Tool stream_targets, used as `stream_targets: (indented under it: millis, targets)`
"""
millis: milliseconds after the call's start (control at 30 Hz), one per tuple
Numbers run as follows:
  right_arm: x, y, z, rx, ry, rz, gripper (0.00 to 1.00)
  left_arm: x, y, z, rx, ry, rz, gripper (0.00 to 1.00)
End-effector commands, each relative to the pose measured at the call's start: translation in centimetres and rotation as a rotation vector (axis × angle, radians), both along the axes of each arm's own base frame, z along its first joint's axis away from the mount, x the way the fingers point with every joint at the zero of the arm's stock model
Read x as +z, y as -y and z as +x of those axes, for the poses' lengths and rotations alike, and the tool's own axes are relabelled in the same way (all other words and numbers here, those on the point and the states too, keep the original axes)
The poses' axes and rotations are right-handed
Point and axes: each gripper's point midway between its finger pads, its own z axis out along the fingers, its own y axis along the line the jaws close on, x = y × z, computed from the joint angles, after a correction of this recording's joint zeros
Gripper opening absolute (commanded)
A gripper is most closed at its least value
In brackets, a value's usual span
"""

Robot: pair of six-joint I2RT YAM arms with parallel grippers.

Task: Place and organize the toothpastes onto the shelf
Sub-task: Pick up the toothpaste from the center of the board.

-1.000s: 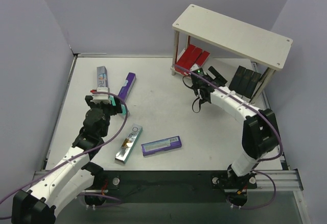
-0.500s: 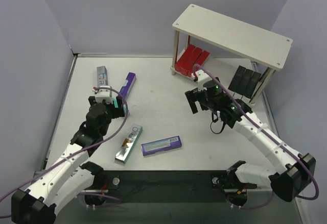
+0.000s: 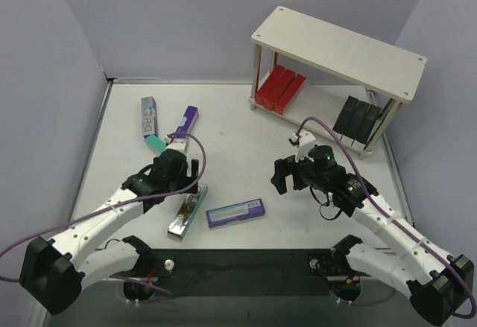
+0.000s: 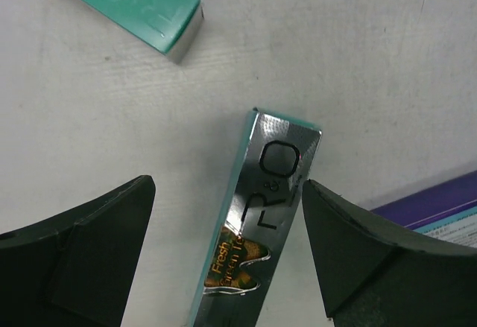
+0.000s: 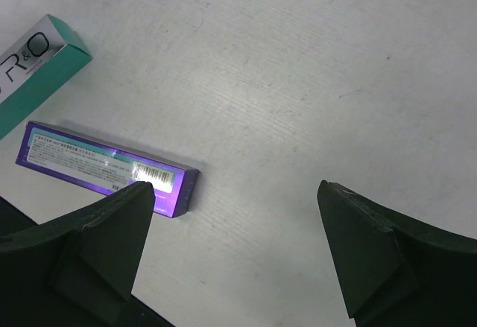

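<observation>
Top external view had my left arm [image 3: 112, 211] stretched low and diagonally over the table [image 3: 238, 129]. Its left claw [image 3: 192, 174] hung above the far end of a silver carton [image 3: 186, 209], with a teal-ended carton [image 3: 155, 142] lying beyond. On the left wrist view that claw [image 4: 227, 193] was spread wide, the silver carton [image 4: 257, 223] lying between the fingers and touching neither. I could read "R&O" and "Fresh" on it.

A purple carton [image 3: 235, 212] lay flat mid-table. My right arm [image 3: 380, 215] was bent at the elbow and reached inward, the right claw [image 3: 282, 176] spread over bare table just beside that carton [image 5: 104, 167], whose barcode print I could not read. On the shelf [image 3: 339, 48], red cartons [image 3: 279, 87] and black cartons [image 3: 360, 117] sat on the lower board.
</observation>
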Motion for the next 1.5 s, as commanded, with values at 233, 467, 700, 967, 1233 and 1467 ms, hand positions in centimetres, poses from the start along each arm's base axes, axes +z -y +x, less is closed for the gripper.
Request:
stream_targets:
  millis: [233, 467, 700, 967, 1233, 1467]
  targets:
    - [0.2, -0.7, -1.8, 0.037, 0.016, 0.124, 0.96, -4.1, 2.7, -2.4, -0.024, -0.229, 0.104, 0.92]
    - [0.0, -0.4, -2.4, 0.041, 0.007, 0.12, 0.96, -6.8, 2.9, -2.7, -0.019, -0.304, 0.188, 0.9]
    - [-0.1, -0.5, -2.4, 0.034, 0.001, 0.127, 0.95, -8.6, 2.7, -3.0, -0.024, -0.358, 0.241, 0.75]
    - [-0.2, -1.0, -2.2, 0.044, -0.011, 0.139, 0.95, -7.5, 3.4, -2.1, -0.049, -0.333, 0.233, 0.61]
    - [0.1, -1.9, -2.0, 0.066, -0.016, 0.168, 0.95, -3.1, 5.2, 0.8, -0.057, -0.237, 0.153, 0.61]
    - [1.1, -4.0, -2.2, 0.131, 0.004, 0.246, 0.95, 2.6, 7.1, 3.7, -0.018, -0.169, -0.11, 0.61]
